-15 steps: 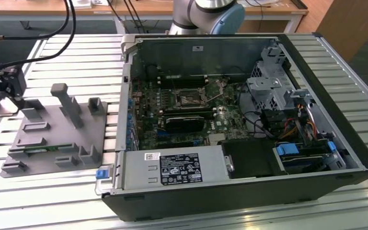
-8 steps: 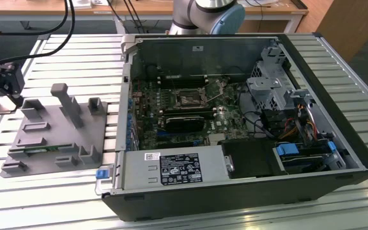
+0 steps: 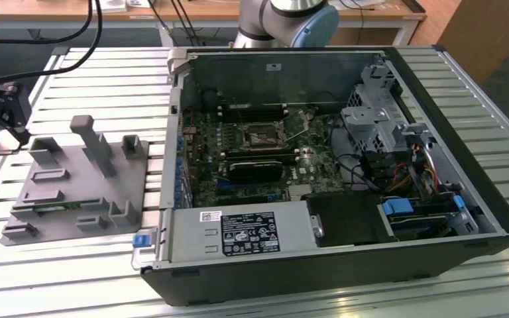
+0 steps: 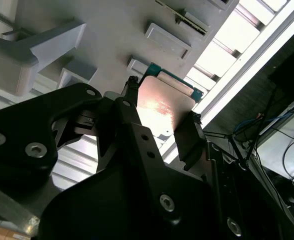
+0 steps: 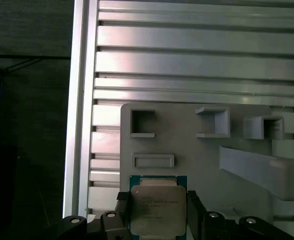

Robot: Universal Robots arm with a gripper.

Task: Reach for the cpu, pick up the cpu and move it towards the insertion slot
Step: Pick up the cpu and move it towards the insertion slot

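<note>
The pincer is clamped on the cpu. In both wrist views one black finger presses on each of two opposite edges of the cpu, and its pale metal top with a green rim shows between them. The near part of the cpu is cut off by the frame in the first wrist view. In the second wrist view the body of the pincer hides a good part of it.

Just beyond the cpu lies the grey plastic holder, with its pockets and one tall post. The cpu hangs in the air and does not touch the holder. The holder lies on the slatted aluminium desk at the exterior view's left. A thin green memory stick lies in the near side of the holder, hard to make out.

The insertion slot, a small square socket with a dark centre, sits on the motherboard inside the open computer case, at the exterior view's right. It is well apart from the holder.
</note>
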